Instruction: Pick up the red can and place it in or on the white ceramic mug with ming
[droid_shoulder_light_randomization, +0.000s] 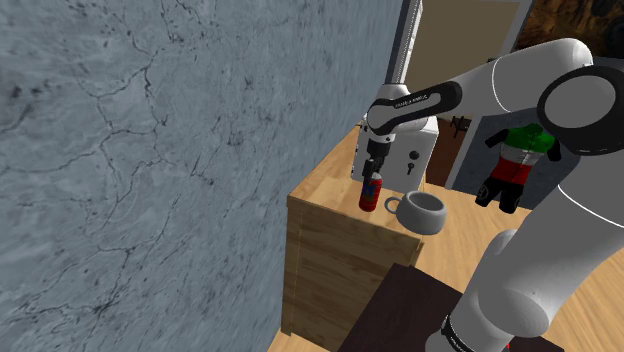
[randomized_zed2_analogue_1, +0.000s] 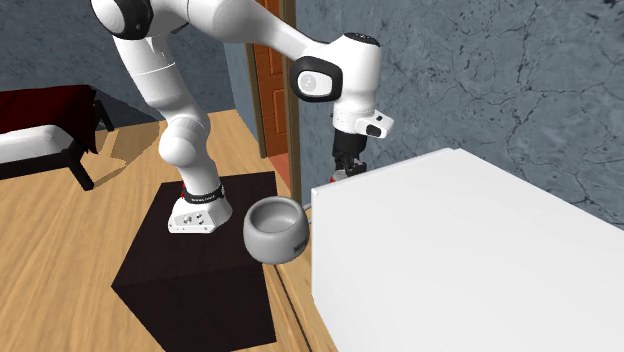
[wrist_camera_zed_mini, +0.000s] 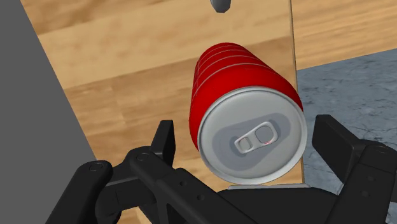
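My claw (wrist_camera_zed_mini: 245, 130), spread wide, straddles the red can (wrist_camera_zed_mini: 245, 70) by the desk (wrist_camera_zed_mini: 127, 83) edge; an off-centre squeeze could tip it off, never reaching the mug (droid_shoulder_light_randomization: 425, 212).

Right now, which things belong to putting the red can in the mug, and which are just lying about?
Job: red cylindrical can, silver-topped; grey round mug; black two-finger gripper, open.
Lying about: big white box; figure in striped jersey.
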